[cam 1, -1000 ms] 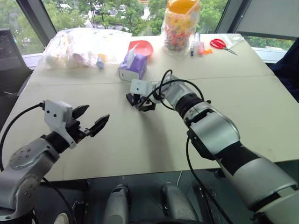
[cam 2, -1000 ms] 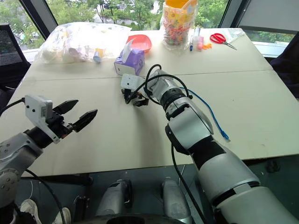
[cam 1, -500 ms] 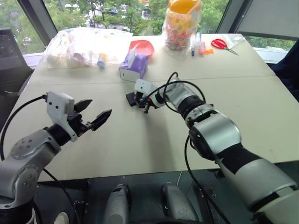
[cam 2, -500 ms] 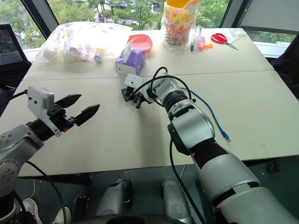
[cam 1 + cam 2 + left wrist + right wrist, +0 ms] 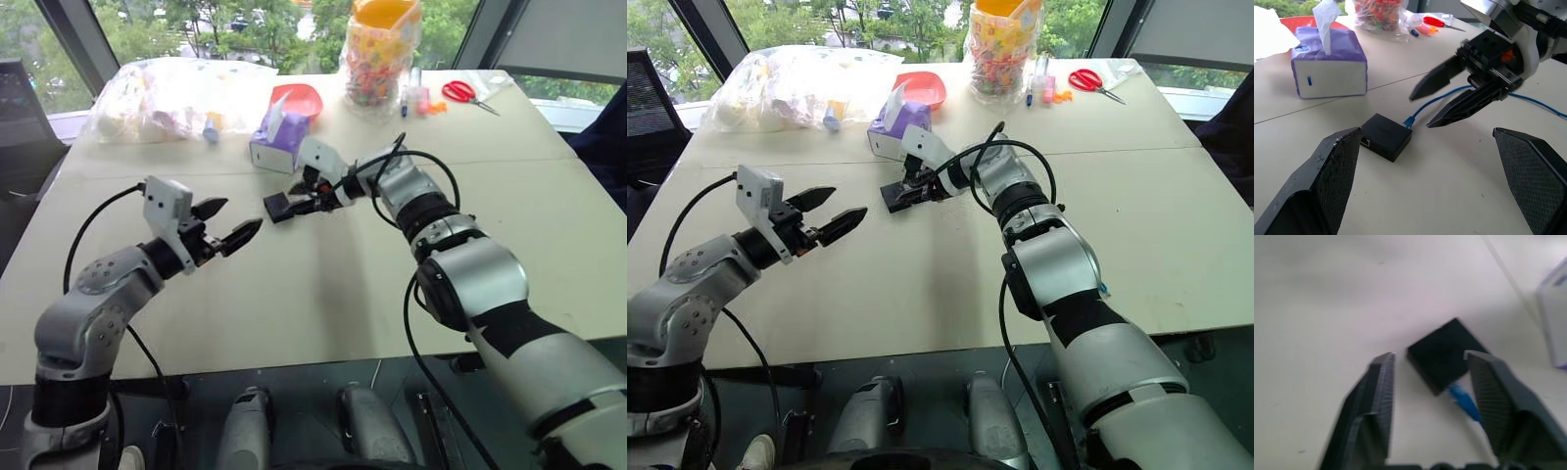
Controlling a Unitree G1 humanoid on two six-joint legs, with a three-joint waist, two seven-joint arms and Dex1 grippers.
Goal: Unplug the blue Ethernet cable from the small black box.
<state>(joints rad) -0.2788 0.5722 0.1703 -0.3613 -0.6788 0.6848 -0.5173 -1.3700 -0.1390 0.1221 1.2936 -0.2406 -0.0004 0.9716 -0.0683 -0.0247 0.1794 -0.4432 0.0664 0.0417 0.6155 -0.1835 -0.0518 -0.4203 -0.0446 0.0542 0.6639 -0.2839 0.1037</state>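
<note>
Black box (image 5: 1386, 136) lies mid-frame on the counter (image 5: 294, 294), blue cable (image 5: 1437, 100) plugged in. Right hand (image 5: 1420, 110) hovers spread just beside it, empty; left hand (image 5: 233, 223) spread, apart. Purple tissue box (image 5: 280, 142) stands near behind.

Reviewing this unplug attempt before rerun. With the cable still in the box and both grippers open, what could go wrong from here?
1. Nothing holds the small black box: both the left gripper and right gripper are open and off it, so pulling the blue Ethernet cable may just drag the box.
2. The right gripper's fingers straddle the plug end; closing could catch the box corner instead.
3. The purple tissue box stands close behind, so a slide could bump it.
</note>
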